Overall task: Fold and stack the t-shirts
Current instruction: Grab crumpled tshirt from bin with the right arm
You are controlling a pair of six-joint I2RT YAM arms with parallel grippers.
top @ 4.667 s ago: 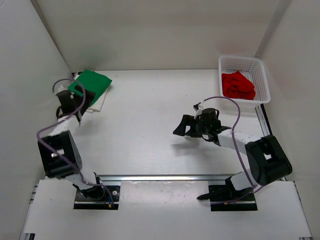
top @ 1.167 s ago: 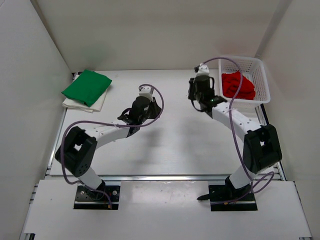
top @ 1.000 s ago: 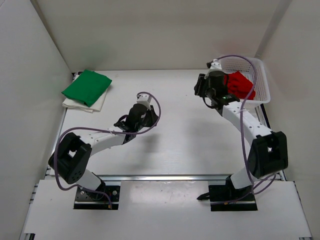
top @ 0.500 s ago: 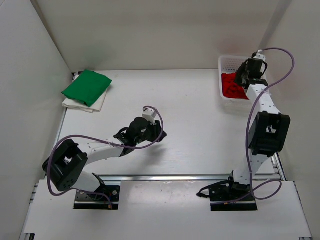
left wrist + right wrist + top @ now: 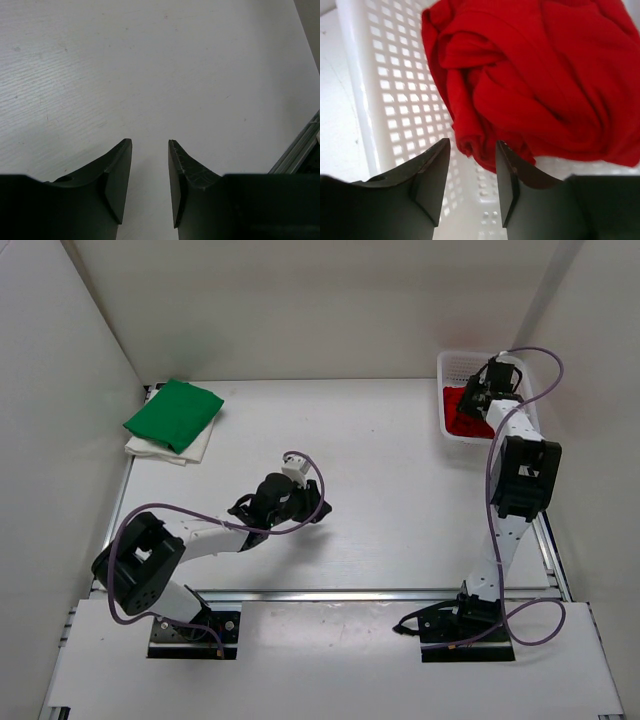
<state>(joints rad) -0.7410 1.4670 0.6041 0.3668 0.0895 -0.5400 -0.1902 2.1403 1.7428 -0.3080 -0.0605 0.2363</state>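
Moved across to the basket (image 5: 395, 90), right gripper (image 5: 472, 150) hangs released above the red shirt (image 5: 530, 75); left gripper (image 5: 149, 147) is released too

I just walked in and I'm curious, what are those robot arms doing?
The right gripper hangs open over the crumpled red shirt in the white basket, not gripping it yet. The left gripper is open over the table, holding nothing. The green shirt lies folded on the white shirt at the far left.
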